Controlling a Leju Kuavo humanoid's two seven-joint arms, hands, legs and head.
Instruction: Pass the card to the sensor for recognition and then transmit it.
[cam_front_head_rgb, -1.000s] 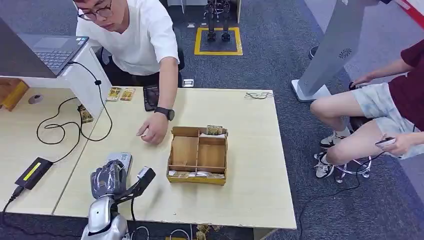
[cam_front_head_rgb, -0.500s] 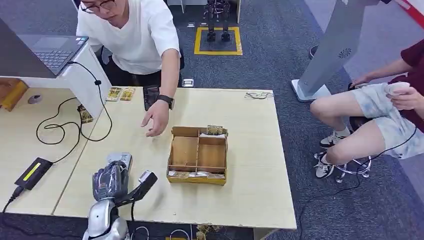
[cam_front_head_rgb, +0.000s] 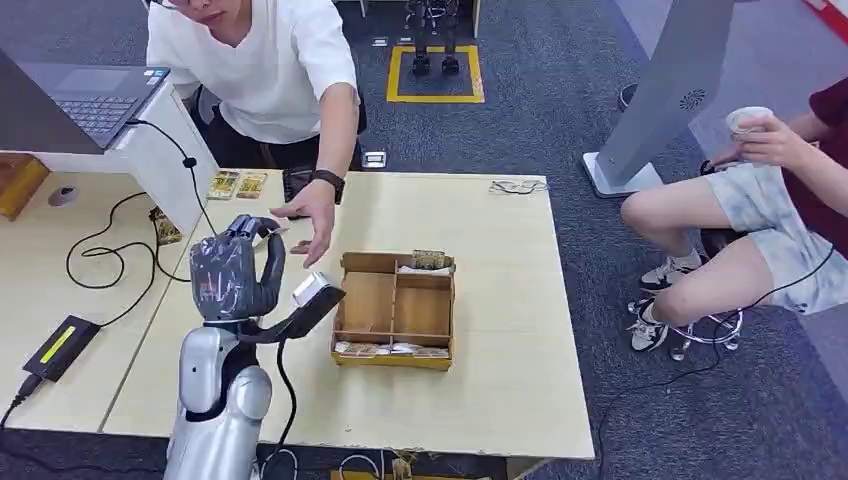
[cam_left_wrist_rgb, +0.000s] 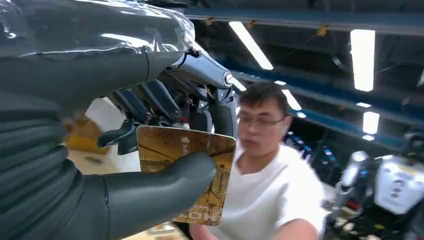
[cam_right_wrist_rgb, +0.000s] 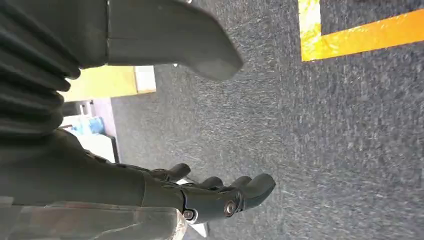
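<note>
1 person's hand (cam_front_head_rgb: 318, 222) reaches beside the left hand (cam_front_head_rgb: 236, 280) whose fingers (cam_left_wrist_rgb: 150, 95) clamp the card (cam_left_wrist_rgb: 192, 170); right-hand fingers (cam_right_wrist_rgb: 220, 192) apart.

Glossy printed card (cam_left_wrist_rgb: 192, 172), matt pale wood-look table (cam_front_head_rgb: 480, 240), brown cardboard box (cam_front_head_rgb: 395, 310), rough grey carpet (cam_front_head_rgb: 560, 120)

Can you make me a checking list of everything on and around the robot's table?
Surface: pale wooden table, flat.
Job's things: brown-and-gold patterned card, pinched by the left robot hand. Sensor: cannot tell which item it is.
Clutter: brown cardboard tray with compartments; small gold cards at the far edge.
Robot hands: left raised over the table, holding the card; right robot hand hangs over grey carpet, holding nothing.
Cables: black cable looping across the left table.
Surroundings: person in a white shirt reaching in; seated person at right.
</note>
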